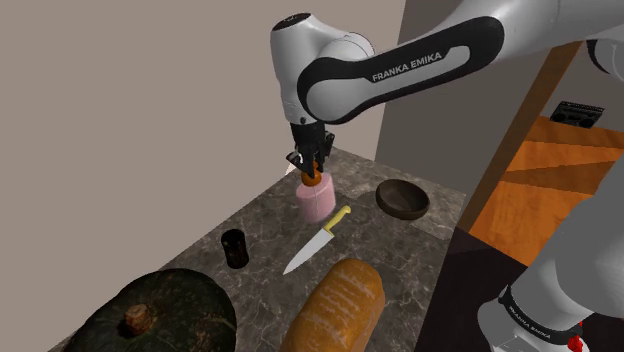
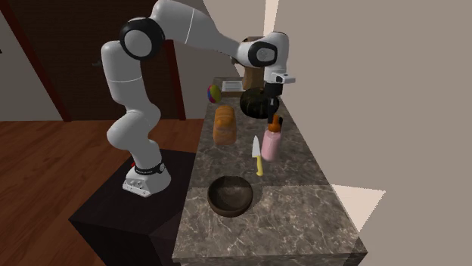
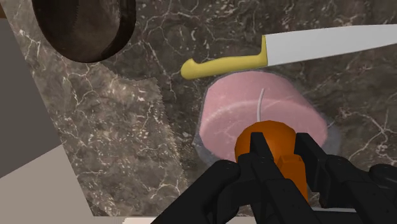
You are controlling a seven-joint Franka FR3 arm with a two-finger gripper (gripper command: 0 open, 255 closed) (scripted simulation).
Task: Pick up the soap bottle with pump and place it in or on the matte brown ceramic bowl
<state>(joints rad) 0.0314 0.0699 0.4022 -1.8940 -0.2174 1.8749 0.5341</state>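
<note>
Reaching down from a raised elbow, the arm points its claw (image 1: 311, 171) straight at the tabletop (image 1: 262, 228). The claw is closed on the orange pump of the pink soap bottle (image 1: 316, 203), which stands upright directly beneath it, just beside a yellow-handled knife (image 1: 318, 240). A dark brown bowl (image 1: 402, 199) sits near the knife's handle, apart from the bottle.

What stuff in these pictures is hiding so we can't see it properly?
Soap bottle: in the wrist view the jaws cover the lower part of its orange pump.
Knife: the wrist view's edge cuts off its blade tip.
Brown bowl: the wrist view's edge cuts part of it off.
Dark pumpkin: the shoulder view's bottom edge cuts it off.
Black cup: too small and dark in the shoulder view to see inside.
</note>
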